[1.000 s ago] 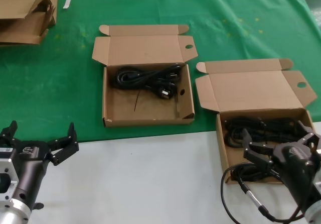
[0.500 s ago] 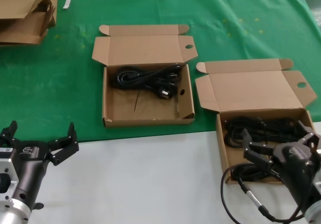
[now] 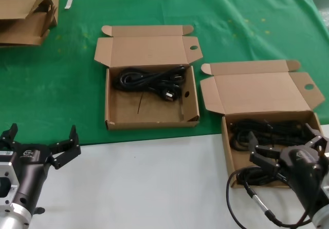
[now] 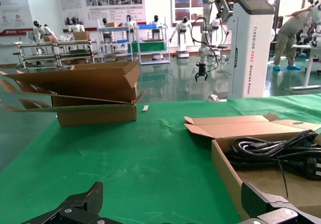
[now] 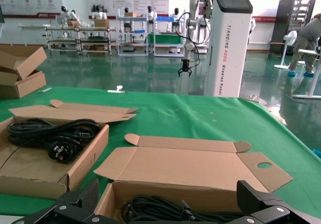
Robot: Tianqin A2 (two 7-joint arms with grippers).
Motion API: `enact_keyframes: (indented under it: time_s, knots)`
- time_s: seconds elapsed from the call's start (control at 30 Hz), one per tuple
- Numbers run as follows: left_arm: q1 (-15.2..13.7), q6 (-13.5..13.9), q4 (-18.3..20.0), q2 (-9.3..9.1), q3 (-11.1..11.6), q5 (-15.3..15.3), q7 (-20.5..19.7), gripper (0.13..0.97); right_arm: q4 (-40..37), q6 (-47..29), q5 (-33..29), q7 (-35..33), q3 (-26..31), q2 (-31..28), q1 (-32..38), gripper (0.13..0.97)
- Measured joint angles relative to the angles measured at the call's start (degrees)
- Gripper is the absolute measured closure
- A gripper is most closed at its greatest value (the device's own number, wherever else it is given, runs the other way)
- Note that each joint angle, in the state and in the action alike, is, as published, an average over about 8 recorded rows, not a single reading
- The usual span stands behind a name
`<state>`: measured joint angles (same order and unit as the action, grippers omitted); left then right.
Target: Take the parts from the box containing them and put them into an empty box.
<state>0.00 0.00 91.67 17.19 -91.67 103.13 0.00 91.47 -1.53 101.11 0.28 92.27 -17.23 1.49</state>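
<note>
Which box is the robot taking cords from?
On the green cloth lie two open boxes. The source box is nearer the robot's right side, overhanging the white table edge, under the open right claw. It holds several cord bundles; its neighbour has one.

Two shallow brown cardboard mailer boxes lay open on the green cloth, lids folded back flat. The right-hand box (image 3: 229, 152), at the cloth's near edge and partly over the white surface, held several black coiled power cords (image 3: 267, 131). The middle box (image 3: 109, 103), with an upright inner side flap bearing a round hole, already held one coiled cord (image 3: 149, 79) against its far wall, a moulded plug (image 3: 168, 94) lying toward the centre.
</note>
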Motion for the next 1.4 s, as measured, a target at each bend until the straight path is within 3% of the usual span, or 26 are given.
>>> enact_keyframes:
  time_s: [1.4]
  knots:
    - [0.0, 0.0, 0.0, 0.0, 0.0, 0.0, 0.0, 0.132, 0.0, 0.0, 0.0, 0.0, 0.0, 0.0, 0.0, 0.129]
